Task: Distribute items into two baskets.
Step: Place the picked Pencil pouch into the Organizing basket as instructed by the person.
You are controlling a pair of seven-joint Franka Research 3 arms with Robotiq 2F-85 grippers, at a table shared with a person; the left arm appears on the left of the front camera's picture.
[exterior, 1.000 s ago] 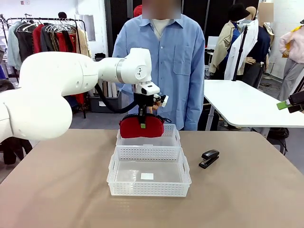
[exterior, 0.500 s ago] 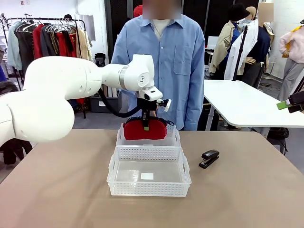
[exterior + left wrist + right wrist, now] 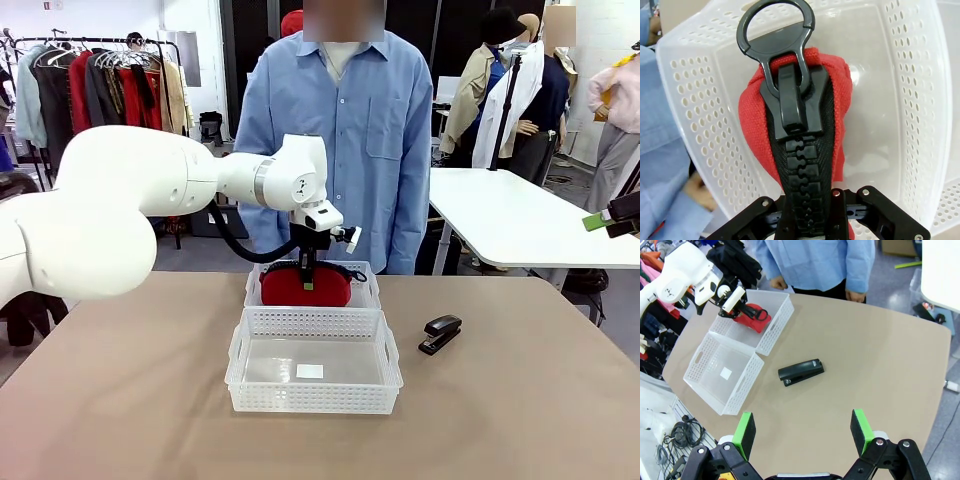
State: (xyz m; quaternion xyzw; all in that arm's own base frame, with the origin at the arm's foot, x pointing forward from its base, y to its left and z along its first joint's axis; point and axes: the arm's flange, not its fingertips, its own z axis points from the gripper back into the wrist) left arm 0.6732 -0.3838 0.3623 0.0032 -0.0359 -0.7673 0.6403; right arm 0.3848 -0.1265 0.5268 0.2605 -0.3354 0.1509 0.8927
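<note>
On the tan, matte table (image 3: pixel 520 420), the larger white basket (image 3: pixel 312 398) sits nearest the robot. It is a rectangular plastic basket with lattice-perforated walls and cut-out handles, and a small white label (image 3: pixel 310 371) lies on its floor. To its right, well apart from it, the small black stapler (image 3: pixel 440 333) lies flat on the tabletop, glossy and wedge-shaped. The right gripper (image 3: pixel 802 422) hangs high above the near right part of the table, looking down at the stapler. Its green-padded fingers (image 3: pixel 745 435) are spread wide apart with nothing between them. Directly behind the larger basket, and touching it, stands the smaller basket (image 3: pixel 368 290) with the same perforated plastic walls. The white left arm reaches in from the left across the table, its wrist bent so that the left gripper (image 3: pixel 307 272) points straight down over this far basket. Its jaws are clamped tight on the red pouch (image 3: pixel 300 288), gripping it along the chunky black moulded zipper (image 3: pixel 807 165), whose pull ends in a large oval ring (image 3: pixel 776 25). The pouch is soft, coarse-woven fabric, rounded like a cushion, and its lower part sits inside the basket walls; whether it rests on the floor cannot be told. Beyond the table's far edge stands a person (image 3: pixel 340 130) in a light blue button shirt.
</note>
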